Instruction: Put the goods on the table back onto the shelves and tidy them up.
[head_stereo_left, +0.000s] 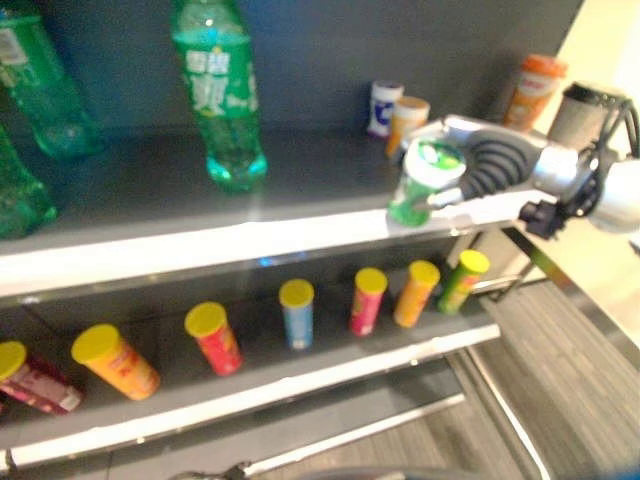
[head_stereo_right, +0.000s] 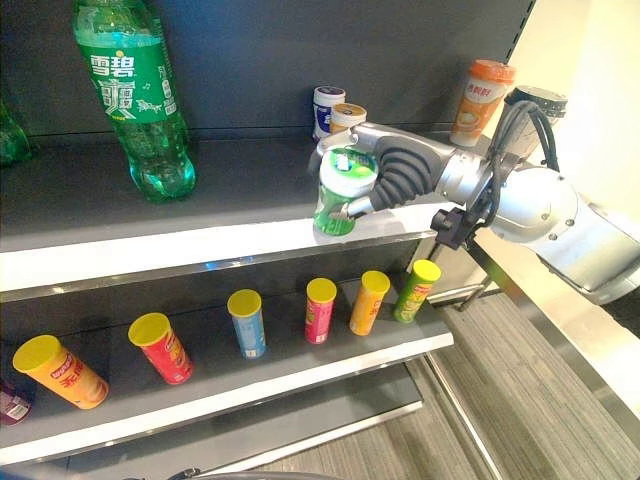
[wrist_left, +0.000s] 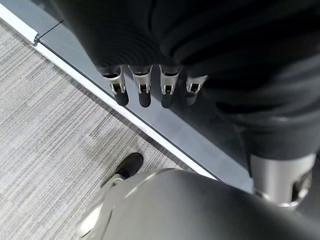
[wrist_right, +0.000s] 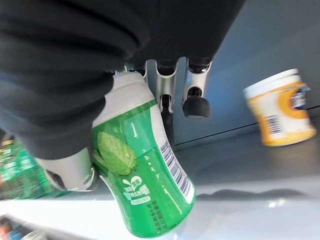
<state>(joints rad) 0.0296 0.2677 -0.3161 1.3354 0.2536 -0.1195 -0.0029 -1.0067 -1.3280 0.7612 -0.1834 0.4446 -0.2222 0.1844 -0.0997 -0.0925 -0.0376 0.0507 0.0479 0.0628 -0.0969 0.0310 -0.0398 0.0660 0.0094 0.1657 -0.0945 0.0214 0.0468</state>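
A small green bottle (head_stereo_right: 342, 190) with a white cap and a mint-leaf label stands tilted at the front edge of the upper shelf (head_stereo_right: 120, 250). My right hand (head_stereo_right: 400, 170) is shut on it, coming in from the right. In the right wrist view the thumb (wrist_right: 70, 170) and fingers (wrist_right: 196, 100) wrap round the bottle (wrist_right: 142, 175), whose base is at the shelf's surface. My left hand (wrist_left: 142, 90) hangs down over the floor beside the shelf's base, fingers straight and holding nothing.
A tall green soda bottle (head_stereo_right: 135, 95) stands on the upper shelf to the left. Two small cups (head_stereo_right: 335, 112) sit at the back behind the hand, and an orange cup (head_stereo_right: 480, 100) stands further right. Several yellow-lidded tubes (head_stereo_right: 320, 310) line the lower shelf.
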